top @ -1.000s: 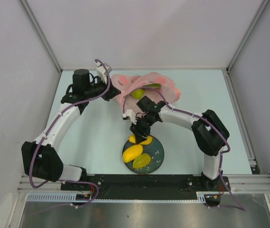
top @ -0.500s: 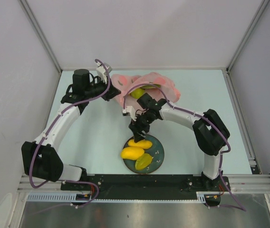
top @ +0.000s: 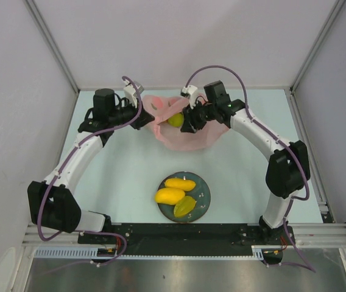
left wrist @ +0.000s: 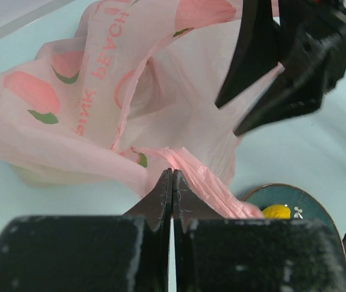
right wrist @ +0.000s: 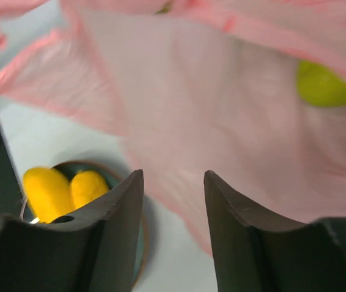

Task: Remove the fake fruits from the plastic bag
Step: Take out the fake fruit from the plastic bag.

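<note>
I am swinging my right arm (top: pixel 259 131) away from the plate (top: pixel 204 194), leaving a yellow mango (top: pixel 180 184) lying there, and bringing my right jaws, parted, up to the plastic bag (top: pixel 191 139).

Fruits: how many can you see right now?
4. On the dark plate: a far yellow mango, a left yellow mango, and a greenish fruit nearest the arms. One yellow-green fruit sits in the mouth of the pink bag. More may hide inside.

Table (top: pixel 118 176) viewed whole from overhead. Wrist views taken close, aimed at plastic bag (left wrist: pixel 161 91) from opposite sides. Bag, plate (top: pixel 203 192) shared by all three.
</note>
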